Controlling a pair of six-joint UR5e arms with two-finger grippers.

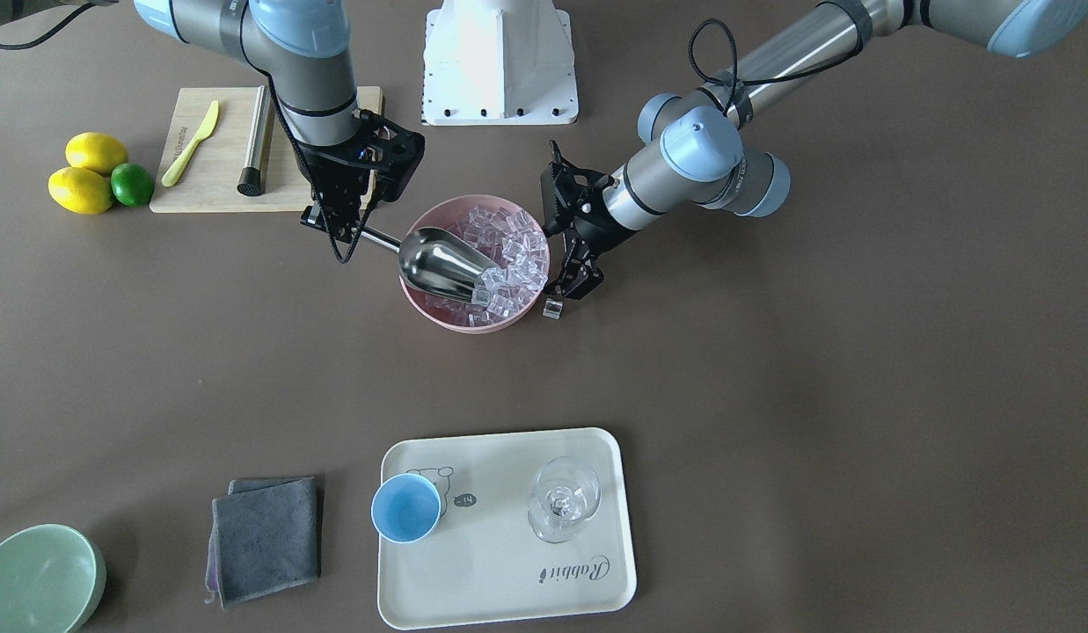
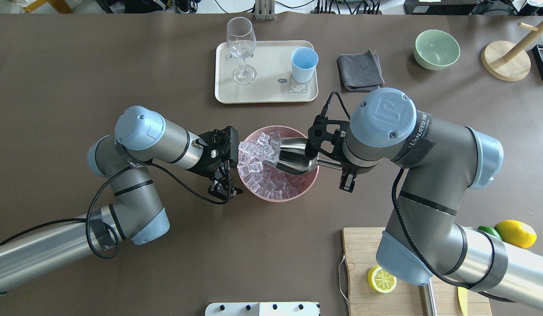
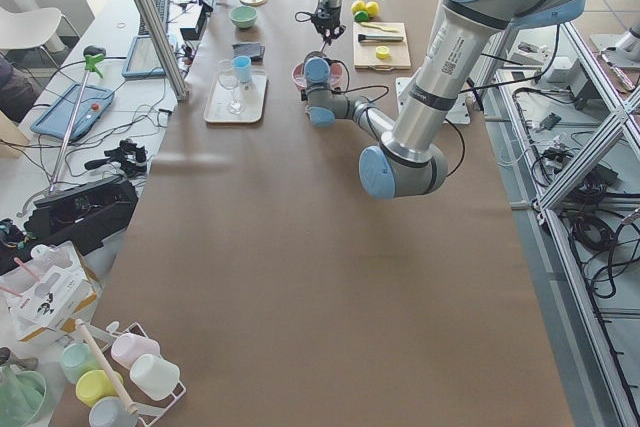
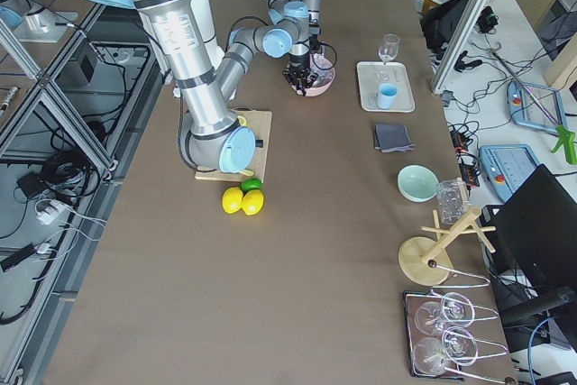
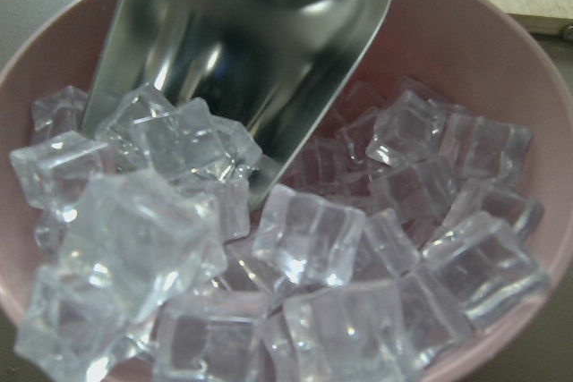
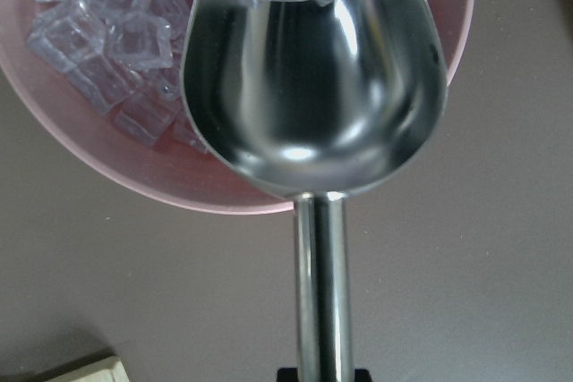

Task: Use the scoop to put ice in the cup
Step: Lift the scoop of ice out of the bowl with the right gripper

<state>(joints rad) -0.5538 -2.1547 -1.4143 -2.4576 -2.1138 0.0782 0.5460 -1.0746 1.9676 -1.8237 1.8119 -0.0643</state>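
Scoop (image 1: 438, 264): lies across the pink bowl (image 1: 473, 325), with its hollow end inside and its handle projecting over the rim on the right arm's side. The long axis runs from that rim toward the bowl's opposite side. The open mouth points into the ice (image 1: 513, 255) and is tipped downward, handle end higher. The lip of the mouth touches the cubes and a few sit at its edge; the rest of the hollow shows bare metal. The ice is heaped in the pink bowl.

Right gripper (image 1: 348, 230): clamped on the outer end of the handle, just outside the bowl's rim.

Left gripper (image 1: 574, 288): just beside the bowl's opposite rim, jaws fully open, nothing between them. One loose cube (image 1: 553, 308) lies on the table just beside the bowl, beneath this gripper.

Cup (image 1: 406, 508): upright on a cream tray (image 1: 508, 580), well apart from the bowl, on the side away from the robot's base.
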